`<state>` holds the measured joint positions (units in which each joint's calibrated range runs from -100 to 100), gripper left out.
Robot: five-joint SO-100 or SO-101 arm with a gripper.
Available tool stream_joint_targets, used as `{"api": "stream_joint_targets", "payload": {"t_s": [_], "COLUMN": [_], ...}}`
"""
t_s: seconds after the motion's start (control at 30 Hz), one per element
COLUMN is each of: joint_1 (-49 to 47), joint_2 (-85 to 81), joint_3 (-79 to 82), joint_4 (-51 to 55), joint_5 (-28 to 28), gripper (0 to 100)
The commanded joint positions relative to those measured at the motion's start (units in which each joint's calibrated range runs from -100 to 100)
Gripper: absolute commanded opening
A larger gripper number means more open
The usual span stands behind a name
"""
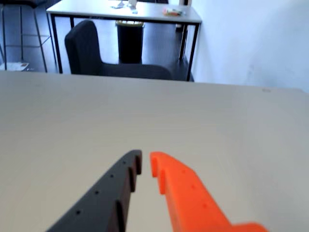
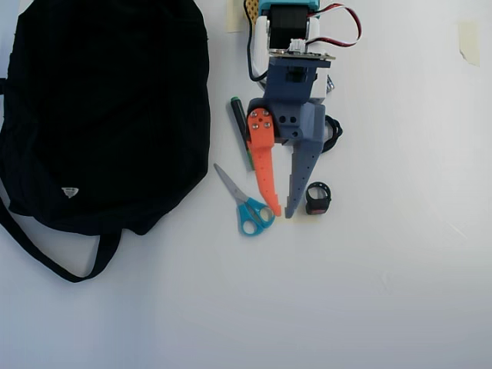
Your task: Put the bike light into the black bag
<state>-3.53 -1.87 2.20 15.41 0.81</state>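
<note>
In the overhead view the bike light, a small black block with a loop strap and a red edge, lies on the white table just right of my gripper's dark fingertip. My gripper points toward the bottom of that view, its orange and dark fingers nearly together with only a slim gap and nothing between them. The black bag lies flat at the upper left, its strap trailing below it. In the wrist view my gripper hangs over bare table; the light and the bag are out of that view.
Teal-handled scissors lie just left of the orange finger. A dark pen lies beside the arm, and a coiled black cable sits partly under it. The wrist view shows a dark chair and another table beyond the table's far edge.
</note>
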Motion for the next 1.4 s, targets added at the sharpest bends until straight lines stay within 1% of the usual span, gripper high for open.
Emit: {"api": "stream_joint_targets", "payload": {"t_s": [0.0, 0.13, 0.33, 0.63, 0.9, 1.23, 1.37], "joint_1": [0.24, 0.46, 1.36, 1.28, 1.06, 0.61, -1.41], "joint_2": [-0.79, -1.2, -2.03, -4.19, -6.02, -10.75, -11.58], "joint_3": [-2.83, -2.65, -0.76, -1.66, -1.66, -1.66, -1.66], "joint_4": [-1.81, -1.63, 2.85, 20.24, 32.48, 52.97, 59.78], "joint_5": [0.3, 0.35, 0.35, 0.35, 0.35, 0.35, 0.71], "gripper": [3, 2, 2, 2, 2, 2, 2]}}
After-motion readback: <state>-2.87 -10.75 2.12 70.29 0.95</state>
